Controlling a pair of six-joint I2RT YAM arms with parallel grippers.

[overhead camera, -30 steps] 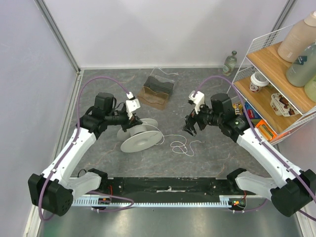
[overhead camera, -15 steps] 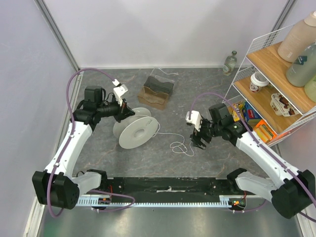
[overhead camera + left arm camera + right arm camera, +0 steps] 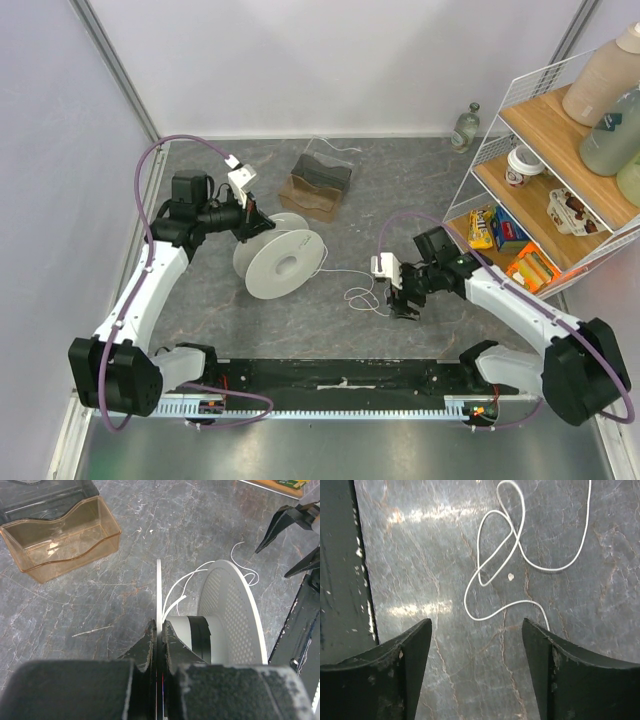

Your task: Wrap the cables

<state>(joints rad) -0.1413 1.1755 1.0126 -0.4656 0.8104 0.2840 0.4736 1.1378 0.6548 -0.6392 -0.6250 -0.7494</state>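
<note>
A white spool stands on edge left of the table's middle. My left gripper is shut on the rim of its thin flange; in the left wrist view the jaws pinch that white edge. Thin white cable runs off the spool's hub and trails right into loose loops on the table. My right gripper hangs open just right of those loops. In the right wrist view the cable curls just beyond my open gripper, nothing between the fingers.
An amber plastic container sits at the back middle, also in the left wrist view. A wire shelf with bottles and snack packs fills the right side. A small bottle stands by the back wall. A black rail lines the near edge.
The right gripper has come down and toward the near edge, to the cable loops, its jaws narrowing a little. The left arm has swung left and tipped the spool back, so its near face turns up more.
</note>
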